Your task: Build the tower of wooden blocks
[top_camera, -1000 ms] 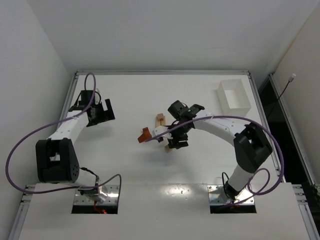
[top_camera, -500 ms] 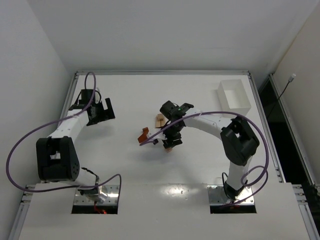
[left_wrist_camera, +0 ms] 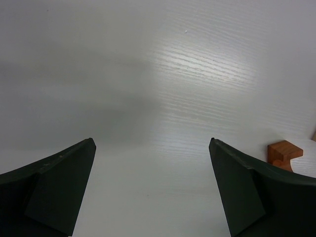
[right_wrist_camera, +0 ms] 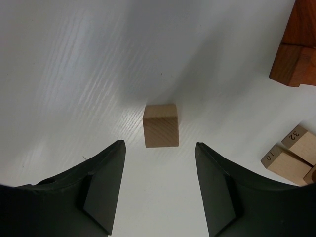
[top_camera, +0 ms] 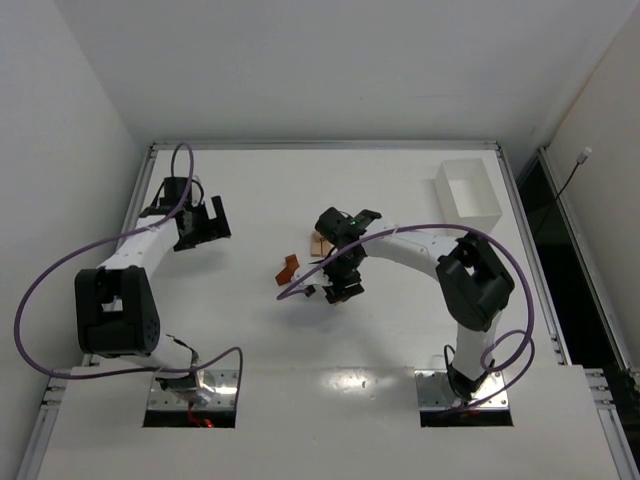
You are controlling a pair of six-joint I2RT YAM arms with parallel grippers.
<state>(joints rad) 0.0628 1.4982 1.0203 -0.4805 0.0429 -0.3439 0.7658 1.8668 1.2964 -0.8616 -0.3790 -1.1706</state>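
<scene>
I work over a white counter [top_camera: 400, 330] with a faint wood grain. A pale tan cube [right_wrist_camera: 160, 126] lies flat on it just ahead of my right tool [right_wrist_camera: 159, 147], in line with the gap between its fingers and touching neither. Further ahead, to the right in that wrist view, lies a reddish-brown block [right_wrist_camera: 298, 44]. Beside the tool on the same side lie tan blocks [right_wrist_camera: 291, 155] marked 32 and 10, pressed together. The reddish-brown block also shows beyond one finger of my left tool [left_wrist_camera: 151, 140]. A white tray [top_camera: 468, 192] sits well apart from both tools, nearer the right one.
</scene>
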